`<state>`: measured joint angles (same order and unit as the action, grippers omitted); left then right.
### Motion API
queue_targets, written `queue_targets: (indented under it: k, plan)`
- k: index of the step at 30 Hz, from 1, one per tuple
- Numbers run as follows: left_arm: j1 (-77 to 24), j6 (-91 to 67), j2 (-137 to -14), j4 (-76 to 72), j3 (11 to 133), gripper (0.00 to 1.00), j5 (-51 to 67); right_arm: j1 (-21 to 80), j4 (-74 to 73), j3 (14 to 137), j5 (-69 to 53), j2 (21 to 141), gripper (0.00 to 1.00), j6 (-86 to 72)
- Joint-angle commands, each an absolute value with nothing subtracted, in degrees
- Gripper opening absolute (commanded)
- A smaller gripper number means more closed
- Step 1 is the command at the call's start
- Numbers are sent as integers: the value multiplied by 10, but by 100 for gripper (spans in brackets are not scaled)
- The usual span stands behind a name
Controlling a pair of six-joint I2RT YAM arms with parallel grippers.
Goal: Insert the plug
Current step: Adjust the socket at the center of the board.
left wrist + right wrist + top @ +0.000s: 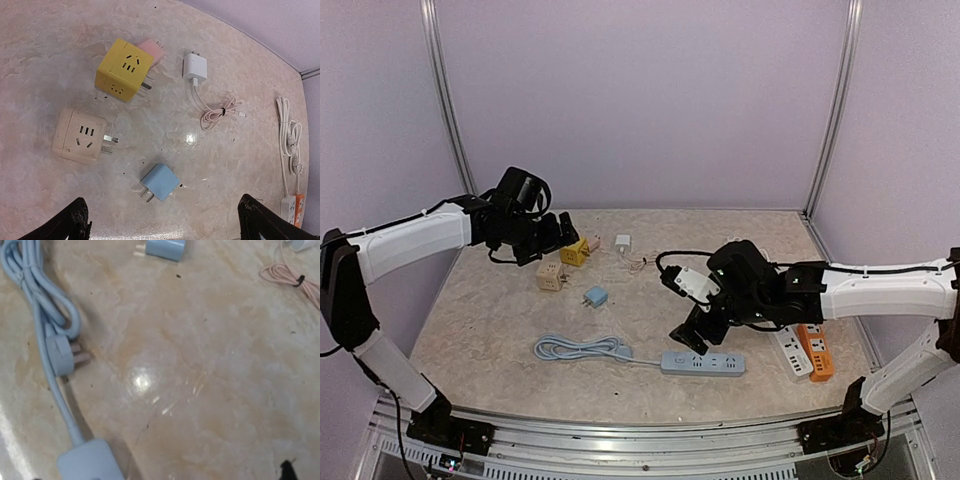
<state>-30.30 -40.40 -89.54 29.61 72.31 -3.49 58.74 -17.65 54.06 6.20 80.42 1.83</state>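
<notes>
A small blue plug (595, 296) lies on the table with its two prongs toward the near left; it also shows in the left wrist view (160, 181) and at the top edge of the right wrist view (165, 247). A blue-grey power strip (703, 362) (90, 462) lies near the front edge, with its coiled cable (580, 348) (30, 290) to its left. My left gripper (555, 235) (167, 225) hangs open and empty above and behind the blue plug. My right gripper (692, 335) hovers open and empty over the strip's left end.
A yellow cube adapter (124, 70) with a pink adapter (152, 50) behind it, a beige cube adapter (79, 135), and a white charger (194, 66) with a pink cable (220, 112) lie at the back. White (790, 350) and orange (815, 350) power strips lie at the right.
</notes>
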Motion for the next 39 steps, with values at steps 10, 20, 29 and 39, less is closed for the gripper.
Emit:
queue_targets:
  k: [10, 20, 29, 39]
  plan:
    - [-300, -370, -969, 324, 742, 99, -31, 585, -174, 473, 79, 760, 100, -20]
    - [-338, -353, -1036, 346, 777, 99, -49, 585, -238, 463, 85, 767, 100, -52]
    - [-354, -360, -996, 334, 756, 99, -67, 600, -285, 507, 105, 843, 100, -81]
    - [-391, -346, -945, 391, 748, 99, -99, 603, -287, 515, 118, 847, 100, -134]
